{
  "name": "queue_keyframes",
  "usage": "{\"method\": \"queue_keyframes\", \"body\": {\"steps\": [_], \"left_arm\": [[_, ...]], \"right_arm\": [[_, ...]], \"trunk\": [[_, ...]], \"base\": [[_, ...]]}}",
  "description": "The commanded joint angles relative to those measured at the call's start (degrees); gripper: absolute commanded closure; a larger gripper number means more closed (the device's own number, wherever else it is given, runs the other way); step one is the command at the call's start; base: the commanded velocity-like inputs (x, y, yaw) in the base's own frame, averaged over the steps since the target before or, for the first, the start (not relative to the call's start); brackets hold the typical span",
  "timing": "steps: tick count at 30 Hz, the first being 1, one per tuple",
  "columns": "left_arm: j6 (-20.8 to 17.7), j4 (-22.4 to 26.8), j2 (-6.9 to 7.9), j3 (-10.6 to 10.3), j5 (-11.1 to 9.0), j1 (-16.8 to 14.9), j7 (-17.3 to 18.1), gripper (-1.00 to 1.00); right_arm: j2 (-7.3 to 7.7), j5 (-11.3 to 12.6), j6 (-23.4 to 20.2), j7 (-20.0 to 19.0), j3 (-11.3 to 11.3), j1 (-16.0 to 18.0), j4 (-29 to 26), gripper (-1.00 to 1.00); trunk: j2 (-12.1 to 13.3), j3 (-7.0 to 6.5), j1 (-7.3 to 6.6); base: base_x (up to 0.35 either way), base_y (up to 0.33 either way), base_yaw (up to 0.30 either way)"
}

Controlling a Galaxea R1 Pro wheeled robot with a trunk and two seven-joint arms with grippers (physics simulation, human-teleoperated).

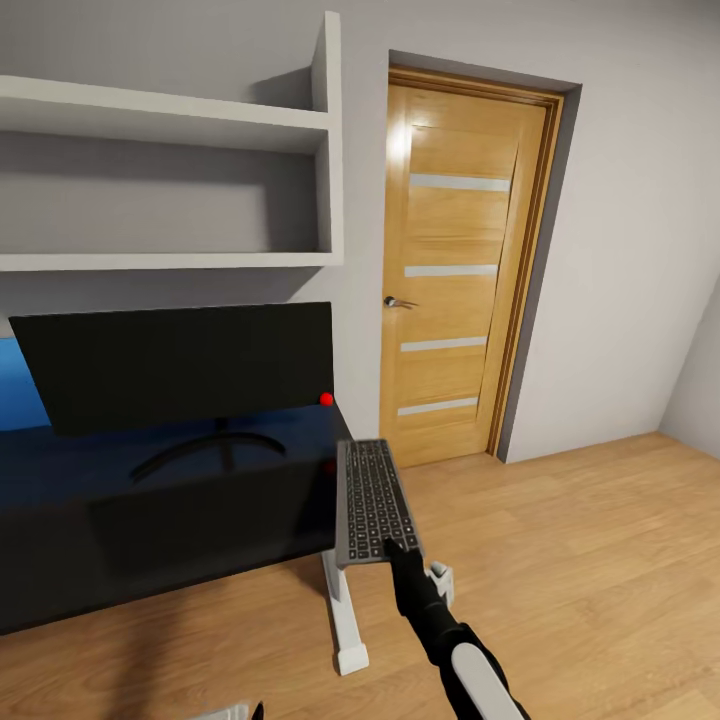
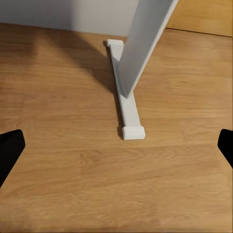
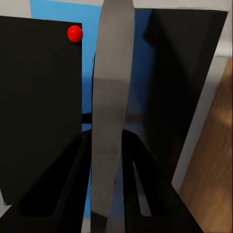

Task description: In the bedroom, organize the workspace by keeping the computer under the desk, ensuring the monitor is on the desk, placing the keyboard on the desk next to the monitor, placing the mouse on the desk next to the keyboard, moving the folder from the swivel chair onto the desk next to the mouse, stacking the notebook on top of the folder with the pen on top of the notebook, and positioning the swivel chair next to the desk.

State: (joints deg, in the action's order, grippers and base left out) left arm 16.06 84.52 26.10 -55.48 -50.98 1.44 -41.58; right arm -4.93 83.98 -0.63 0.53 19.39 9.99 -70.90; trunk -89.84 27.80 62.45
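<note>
Head view: right claw (image 1: 400,548) clamped on near end of slim black keyboard with grey edge (image 1: 373,500), held at the right end of the glossy black worktop (image 1: 150,500), beside the wide black flat monitor (image 1: 180,365) standing on it; wooden door (image 1: 455,270) behind. Left wrist view: left claw (image 2: 116,145) fingers spread apart over wood floor (image 2: 58,121), white worktop leg (image 2: 128,92) ahead. Right wrist view: keyboard edge-on between the fingers (image 3: 73,184), monitor beyond. Step judged: placing keyboard; next, set it flat beside monitor, then release. No readable writing.
</note>
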Motion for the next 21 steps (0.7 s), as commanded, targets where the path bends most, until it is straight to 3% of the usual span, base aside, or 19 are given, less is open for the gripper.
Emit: {"method": "queue_keyframes", "body": {"steps": [1,21], "left_arm": [[0.34,-0.26,0.07,-0.12,-0.45,-0.04,-0.08,-1.0],[0.37,-0.59,0.11,-0.15,-0.43,-0.06,0.0,-1.0]], "right_arm": [[0.16,0.6,-0.07,0.01,0.0,0.03,0.05,1.0],[0.45,0.75,0.0,-0.1,-0.06,0.03,0.3,1.0]], "trunk": [[-0.03,0.05,0.0],[-0.03,0.05,0.0]], "base": [[0.0,0.0,0.0],[0.022,0.018,0.0]]}}
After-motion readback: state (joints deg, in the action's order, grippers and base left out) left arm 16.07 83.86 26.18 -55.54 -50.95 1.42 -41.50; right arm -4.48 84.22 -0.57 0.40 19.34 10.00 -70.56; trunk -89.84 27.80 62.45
